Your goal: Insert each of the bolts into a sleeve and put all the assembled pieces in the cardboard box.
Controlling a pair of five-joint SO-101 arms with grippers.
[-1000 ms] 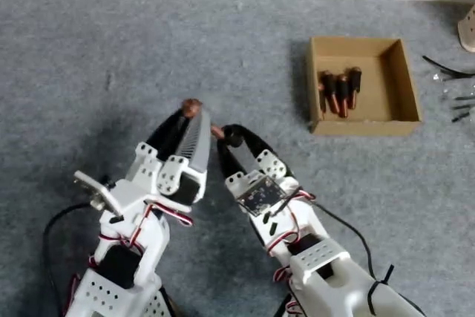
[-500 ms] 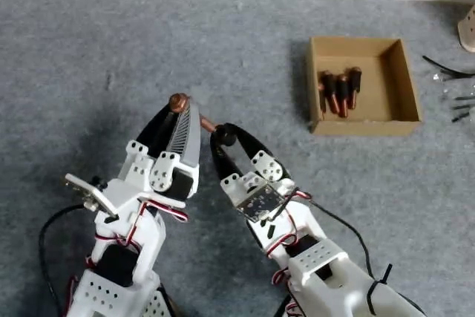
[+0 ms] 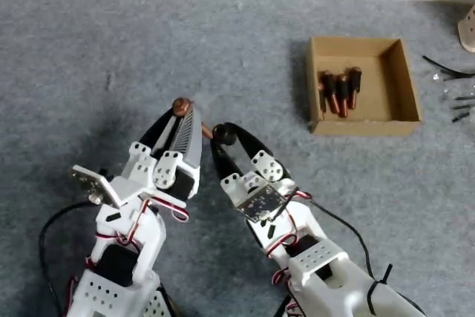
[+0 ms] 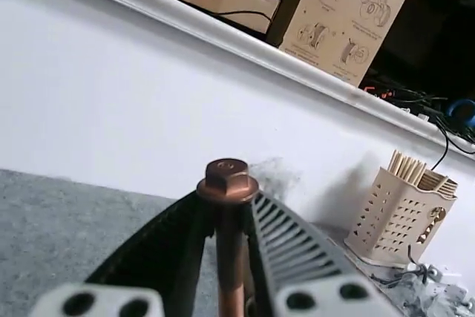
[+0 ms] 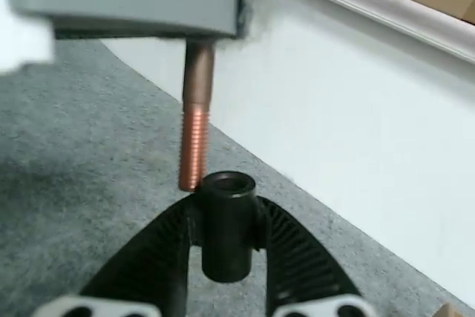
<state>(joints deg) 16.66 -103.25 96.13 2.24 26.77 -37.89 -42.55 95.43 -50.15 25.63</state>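
Both poised for insertion: my left end effector (image 3: 180, 111) clamped the copper bolt (image 4: 226, 183), my right end effector (image 3: 221, 137) the black sleeve (image 5: 225, 220); I judged the bolt's tip still needed centring over the bore.

Bolt (image 3: 180, 106) sits just left of sleeve (image 3: 222, 135), cardboard box (image 3: 364, 128) well right.
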